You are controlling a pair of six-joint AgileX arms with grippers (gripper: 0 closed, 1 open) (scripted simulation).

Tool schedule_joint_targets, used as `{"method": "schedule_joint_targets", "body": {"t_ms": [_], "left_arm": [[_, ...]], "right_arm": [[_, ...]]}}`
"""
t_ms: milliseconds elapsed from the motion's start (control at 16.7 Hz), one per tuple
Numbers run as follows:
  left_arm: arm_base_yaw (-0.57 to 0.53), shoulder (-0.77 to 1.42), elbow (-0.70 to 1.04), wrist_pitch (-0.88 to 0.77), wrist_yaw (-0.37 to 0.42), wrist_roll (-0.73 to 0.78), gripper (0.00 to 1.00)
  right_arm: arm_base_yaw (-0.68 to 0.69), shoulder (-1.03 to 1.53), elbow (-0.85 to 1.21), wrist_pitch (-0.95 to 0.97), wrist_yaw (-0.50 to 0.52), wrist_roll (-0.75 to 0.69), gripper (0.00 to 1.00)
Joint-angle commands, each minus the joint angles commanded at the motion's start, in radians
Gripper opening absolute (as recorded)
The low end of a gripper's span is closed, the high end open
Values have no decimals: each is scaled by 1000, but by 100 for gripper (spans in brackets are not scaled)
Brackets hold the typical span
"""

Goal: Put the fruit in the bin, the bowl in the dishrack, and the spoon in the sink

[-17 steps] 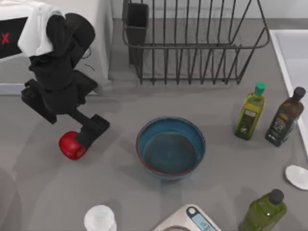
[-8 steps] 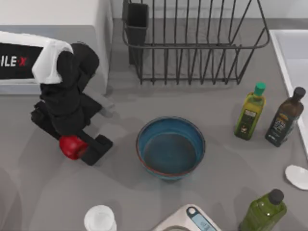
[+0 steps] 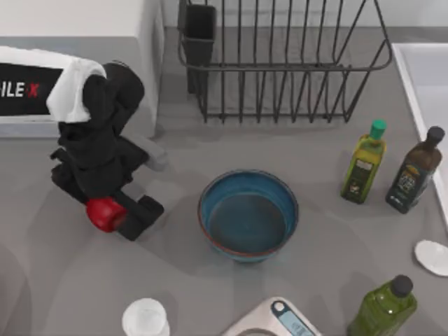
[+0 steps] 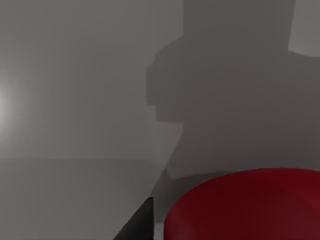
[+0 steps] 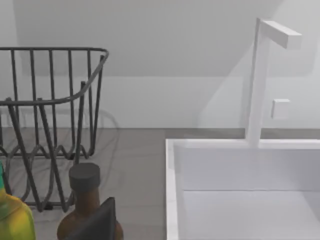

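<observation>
The red fruit (image 3: pixel 103 213) sits left of centre, and my left gripper (image 3: pixel 117 215) is shut on it, one dark finger (image 3: pixel 143 208) showing on its right side. In the left wrist view the fruit (image 4: pixel 245 205) is close up beside a dark fingertip (image 4: pixel 141 225). The blue bowl (image 3: pixel 248 217) stands upright mid-table, apart from the gripper. The black wire dishrack (image 3: pixel 280 63) is at the back. The white spoon (image 3: pixel 432 255) lies at the right edge, below the pale sink (image 3: pixel 420 70). The bin is out of view. The right wrist view shows the sink (image 5: pixel 172 190), the dishrack (image 5: pixel 50 100) and a dark fingertip (image 5: pixel 97 220).
A white microwave (image 3: pixel 84 21) stands at the back left behind my left arm. Three bottles (image 3: pixel 364 164) (image 3: pixel 414 171) (image 3: pixel 383 308) stand at the right. A white cup (image 3: pixel 145 318) and a scale (image 3: pixel 273 318) sit at the front edge. A faucet (image 5: pixel 257 80) rises behind the sink.
My left arm swung down and right over the fruit and its fingers closed around it. Since half a second ago almost nothing has moved.
</observation>
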Motion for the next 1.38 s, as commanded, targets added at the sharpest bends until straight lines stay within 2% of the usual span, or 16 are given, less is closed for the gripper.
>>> {"method": "schedule_joint_targets", "body": {"t_ms": [420,1080,1380], "left_arm": [[0,0,0,0,0,0,2],[-5,-18,17,-25,17,-7,0],[-4,-78,147,-233,16,-11,0]], "right_arm": [[0,0,0,0,0,0,100],[0,0,0,0,0,0,100],[0,0,0,0,0,0,100]]}}
